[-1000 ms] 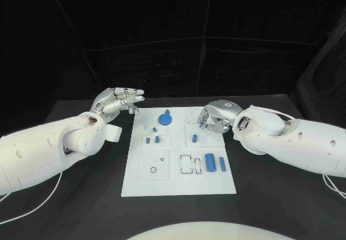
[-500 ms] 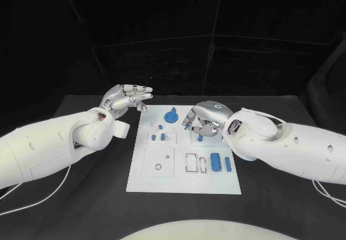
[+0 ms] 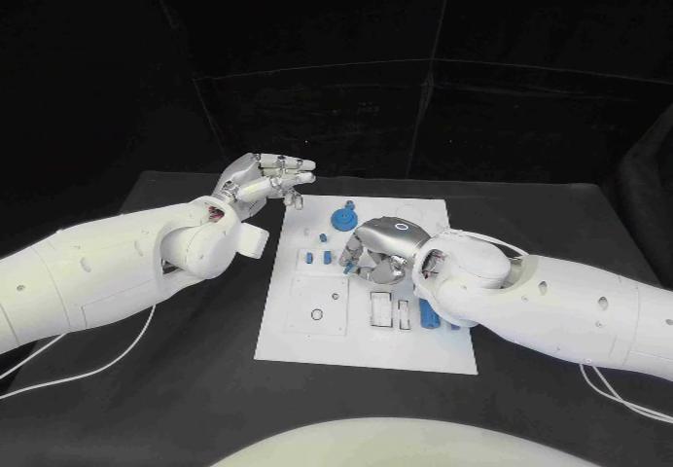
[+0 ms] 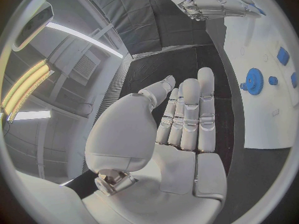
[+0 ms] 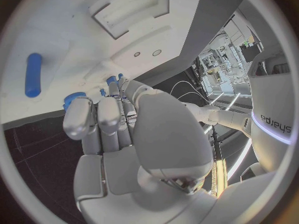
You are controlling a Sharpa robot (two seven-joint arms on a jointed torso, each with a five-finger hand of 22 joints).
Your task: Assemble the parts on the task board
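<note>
The board [image 3: 368,336] is lying flat in the middle of the table [image 3: 168,370], a white plate with shallow recesses and small holes. On it we are seeing a blue gear [image 3: 345,217] toward the far end, a few small blue pegs [image 3: 318,257] just nearer than the gear, and a blue cylinder [image 3: 426,311] lying beside a white slot on the near side of the right hand.

We are working the middle of the board. Our right hand [image 3: 376,255] is hanging low over it, just past the pegs, with its fingers [image 5: 93,119] curled down together toward the plate. A small blue peg is being held between the tips.

Our left hand [image 3: 264,180] is hovering off the board's far left corner, above the table, fingers [image 4: 187,117] lying straight and close together, holding nothing.

We judge that a part is being seated mid-board. The next move is calling for careful alignment over a recess, then a straight press down.
</note>
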